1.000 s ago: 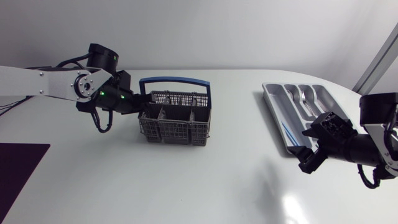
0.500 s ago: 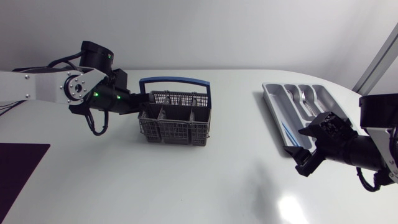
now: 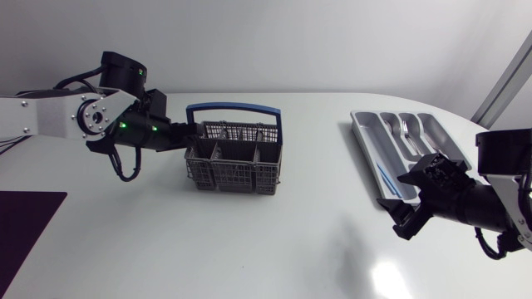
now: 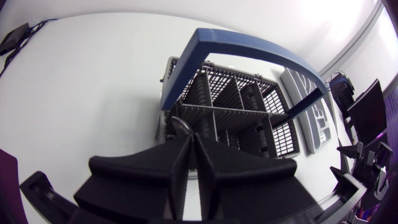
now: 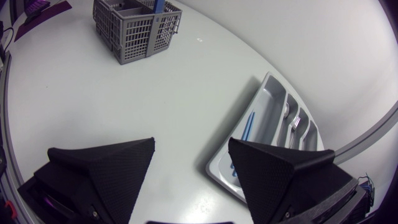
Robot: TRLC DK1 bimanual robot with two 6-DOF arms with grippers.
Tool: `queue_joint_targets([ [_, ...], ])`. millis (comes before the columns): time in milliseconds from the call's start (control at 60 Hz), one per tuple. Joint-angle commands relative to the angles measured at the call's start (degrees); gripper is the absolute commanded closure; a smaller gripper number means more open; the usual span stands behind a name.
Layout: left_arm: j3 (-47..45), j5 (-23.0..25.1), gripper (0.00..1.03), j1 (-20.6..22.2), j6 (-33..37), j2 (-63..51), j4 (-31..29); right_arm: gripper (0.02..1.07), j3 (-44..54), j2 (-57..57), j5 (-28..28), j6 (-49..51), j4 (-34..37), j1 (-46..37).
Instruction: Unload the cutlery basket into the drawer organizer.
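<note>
while r claw [image 5: 191, 145] gapes nr organizer [image 5: 271, 99], l claw [image 4: 189, 138] pinches utensil [image 4: 179, 124] at basket [image 4: 230, 93] edge.

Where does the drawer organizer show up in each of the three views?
Head view: drawer organizer on the table's right side.
Left wrist view: drawer organizer beyond the cutlery basket.
Right wrist view: drawer organizer just ahead of the right gripper.
Shared landmark: the blue-handled cutlery basket, seen in all three.
</note>
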State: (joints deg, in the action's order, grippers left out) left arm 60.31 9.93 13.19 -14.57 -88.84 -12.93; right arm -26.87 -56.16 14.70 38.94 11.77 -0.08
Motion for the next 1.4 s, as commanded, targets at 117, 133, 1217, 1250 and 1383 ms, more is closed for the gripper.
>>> queue_joint_targets([
  [117,-2.39,-0.53,0.93,-0.27,0.94,3.58,0.36,0.21,1.82,0.53,-0.55,-1.41,-0.17,0.78],
  [133,-2.39,-0.53,0.93,-0.27,1.03,3.58,0.27,0.21,1.82,0.53,-0.55,-1.5,-0.17,0.96],
  [1217,0.24,5.27,0.21,3.33,56.76,3.58,-4.3,0.21,4.9,-0.62,-2.92,-1.15,-2.98,3.77],
  [1250,0.33,5.53,0.21,2.89,58.25,2.97,-3.95,0.21,5.08,-0.7,-2.92,-1.15,-3.33,3.77],
  [1383,0.42,5.53,0.21,2.1,64.93,0.86,-1.57,0.21,5.87,-1.49,-2.92,-0.97,-4.48,3.77],
])
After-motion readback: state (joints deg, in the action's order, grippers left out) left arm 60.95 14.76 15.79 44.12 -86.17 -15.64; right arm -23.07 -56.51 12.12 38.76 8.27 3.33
